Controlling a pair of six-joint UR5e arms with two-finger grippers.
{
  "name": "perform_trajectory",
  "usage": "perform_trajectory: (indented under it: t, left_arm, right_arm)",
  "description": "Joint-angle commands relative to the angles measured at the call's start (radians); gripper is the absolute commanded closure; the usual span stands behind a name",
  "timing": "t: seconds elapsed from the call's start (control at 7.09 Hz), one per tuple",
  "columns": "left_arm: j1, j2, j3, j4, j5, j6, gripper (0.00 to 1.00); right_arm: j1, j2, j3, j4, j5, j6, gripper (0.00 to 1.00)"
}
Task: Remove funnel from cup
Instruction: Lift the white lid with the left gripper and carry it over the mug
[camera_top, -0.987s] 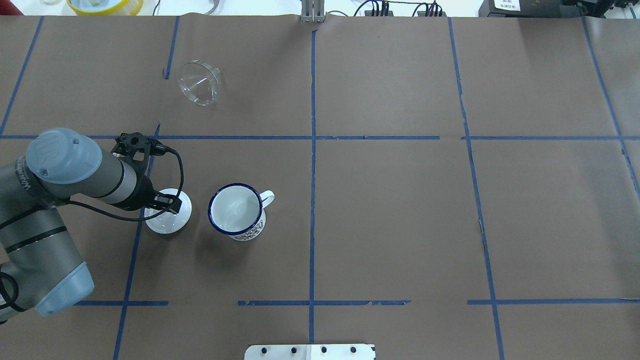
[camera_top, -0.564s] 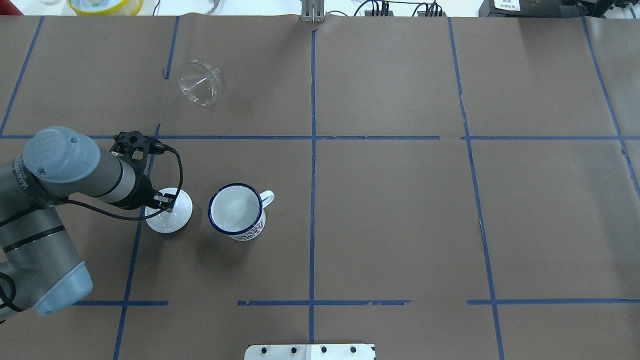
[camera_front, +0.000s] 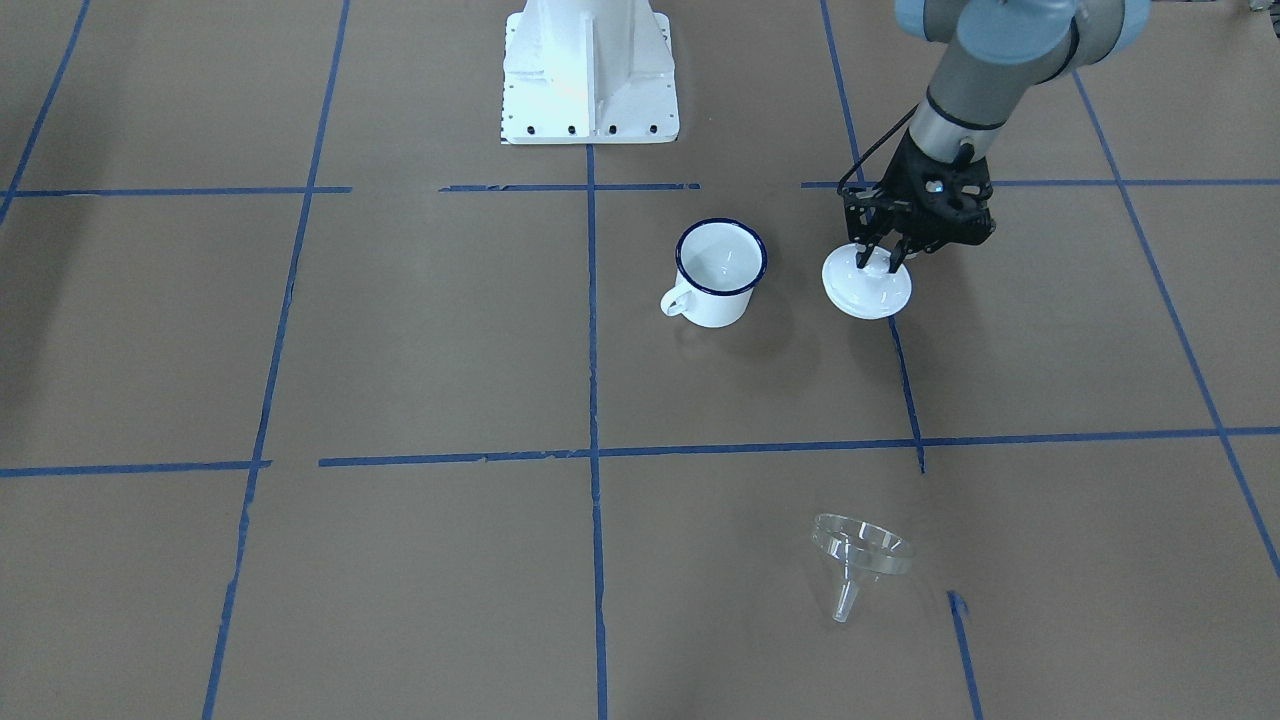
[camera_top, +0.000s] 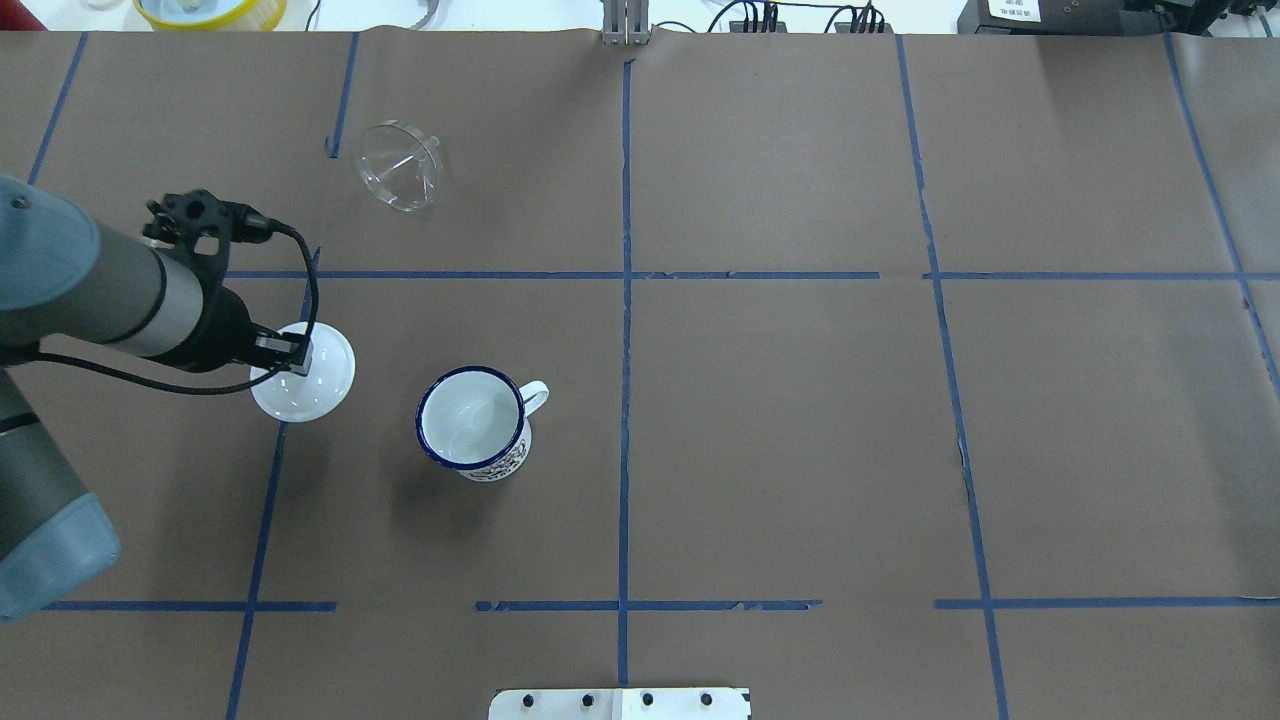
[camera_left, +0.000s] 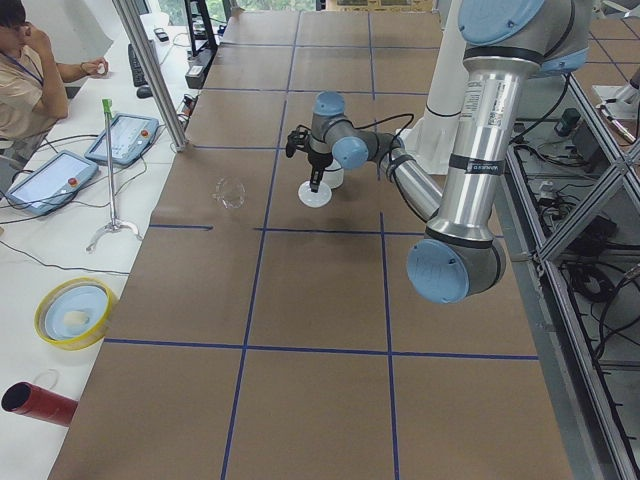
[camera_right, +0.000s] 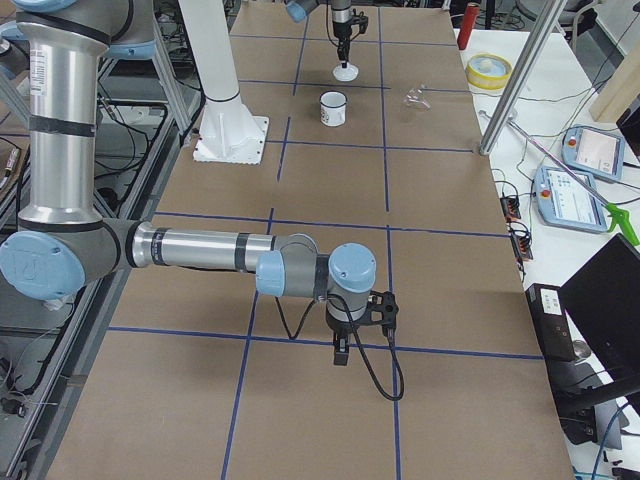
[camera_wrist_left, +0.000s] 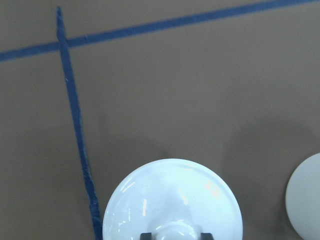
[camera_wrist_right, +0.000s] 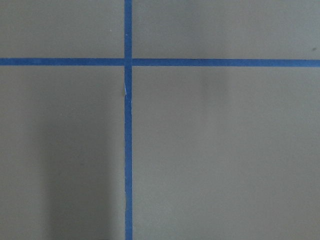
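Observation:
The clear plastic funnel (camera_top: 400, 178) lies tilted on the brown table, far from the cup; it also shows in the front view (camera_front: 860, 555). The white cup (camera_top: 472, 420) with a dark blue rim stands upright with nothing in it (camera_front: 720, 275). My left gripper (camera_top: 290, 358) is shut on the knob of a white domed lid (camera_top: 312, 388), to the left of the cup. The wrist view shows the lid (camera_wrist_left: 170, 200) between the fingers (camera_wrist_left: 145, 235). My right gripper (camera_right: 340, 355) hangs over bare table far from these things; I cannot tell whether it is open or shut.
The white robot base (camera_front: 590, 70) stands at the table's near edge. A yellow bowl (camera_top: 210, 10) sits beyond the far edge. Blue tape lines cross the brown paper. An operator (camera_left: 25, 80) sits past the table's far side.
My left arm has moved up, carrying the white lid with it. The cup has not moved. The funnel has not moved.

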Motion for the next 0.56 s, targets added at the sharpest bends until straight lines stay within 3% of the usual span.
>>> perform_trajectory:
  t: [0.0, 0.14, 0.28, 0.42]
  left_arm:
    - [-0.040, -0.109, -0.189, 0.277, -0.053, -0.003, 1.00]
    - [-0.034, -0.263, -0.180, 0.467, -0.061, -0.016, 1.00]
    - [-0.030, -0.351, -0.151, 0.543, -0.064, -0.062, 1.00]
    - [-0.005, -0.392, -0.092, 0.539, -0.064, -0.142, 1.00]
  right_arm:
    - [0.000, 0.000, 0.000, 0.000, 0.000, 0.000, 0.00]
    - [0.000, 0.000, 0.000, 0.000, 0.000, 0.000, 0.00]
    - [0.000, 0.000, 0.000, 0.000, 0.000, 0.000, 0.00]
    - [0.000, 0.000, 0.000, 0.000, 0.000, 0.000, 0.00]
